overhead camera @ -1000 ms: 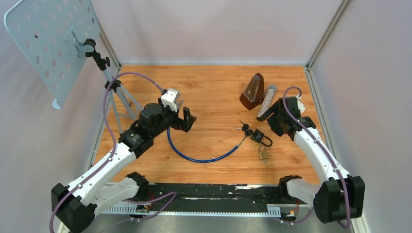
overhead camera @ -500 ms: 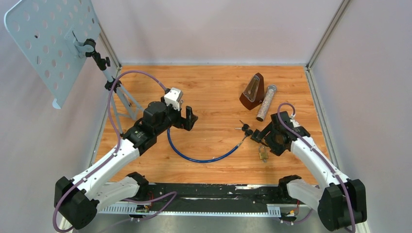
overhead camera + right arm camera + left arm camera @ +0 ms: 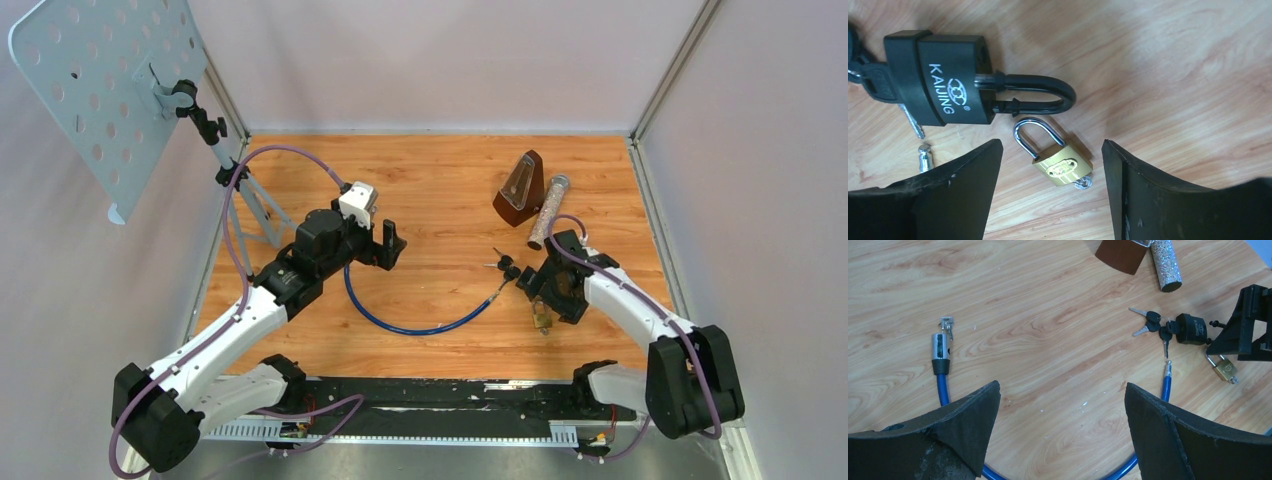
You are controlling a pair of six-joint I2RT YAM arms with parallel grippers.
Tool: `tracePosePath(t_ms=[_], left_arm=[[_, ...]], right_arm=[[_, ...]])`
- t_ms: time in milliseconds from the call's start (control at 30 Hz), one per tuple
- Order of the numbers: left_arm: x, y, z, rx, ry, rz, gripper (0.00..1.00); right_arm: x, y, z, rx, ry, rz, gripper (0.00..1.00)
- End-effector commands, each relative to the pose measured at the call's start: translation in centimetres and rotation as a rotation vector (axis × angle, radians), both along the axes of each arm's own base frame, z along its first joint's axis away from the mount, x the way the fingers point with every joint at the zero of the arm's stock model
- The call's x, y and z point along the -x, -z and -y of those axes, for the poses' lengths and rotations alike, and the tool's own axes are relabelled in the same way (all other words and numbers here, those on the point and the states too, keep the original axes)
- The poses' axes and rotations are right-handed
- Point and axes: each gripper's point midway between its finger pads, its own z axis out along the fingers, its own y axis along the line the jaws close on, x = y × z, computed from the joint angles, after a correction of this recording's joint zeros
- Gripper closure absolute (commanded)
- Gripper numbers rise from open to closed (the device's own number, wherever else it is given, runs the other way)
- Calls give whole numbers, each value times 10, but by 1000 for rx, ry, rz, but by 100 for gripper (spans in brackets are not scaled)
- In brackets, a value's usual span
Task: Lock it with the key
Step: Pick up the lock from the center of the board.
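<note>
The right gripper (image 3: pixel 1050 145) hangs above the wooden table (image 3: pixel 1173 75) with its jaws spread wide and nothing held. Directly beneath the gap lies the small brass padlock (image 3: pixel 1062 165) with a silver shackle, flat on the wood. Its long axis slants across the opening, with the shackle pointing ahead and toward one finger. The short silver key (image 3: pixel 1082 184) in its base points back toward the wrist and the other finger. Whether the shackle is seated I cannot tell. The key end looks like the part to grasp, so the jaws probably need to turn to line up with that slant.

Just ahead of the fingertips lies the black rubber-coated padlock (image 3: pixel 945 85) with its bunch of black-headed keys (image 3: pixel 873 82). Far off across the table, the left gripper (image 3: pixel 1062 387) is likewise wide open and empty above the blue cable lock (image 3: pixel 941 387). The right arm is clearly the nearer one.
</note>
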Motion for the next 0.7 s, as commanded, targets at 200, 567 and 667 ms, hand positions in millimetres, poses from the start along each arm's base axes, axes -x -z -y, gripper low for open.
tracePosePath(t_ms=[200,567,667], left_arm=[[-5,-2,-7,-30,-36,35,0],[-5,3,-11,-28,-61,26,0],[-5,4,-11,-28,-65,21,0]], right_arm=[[-8,7,-30,-16,-185,5,28],[9,16,-25,109,-142,-99,47],[11,15,-27,92,-117,-97,56]])
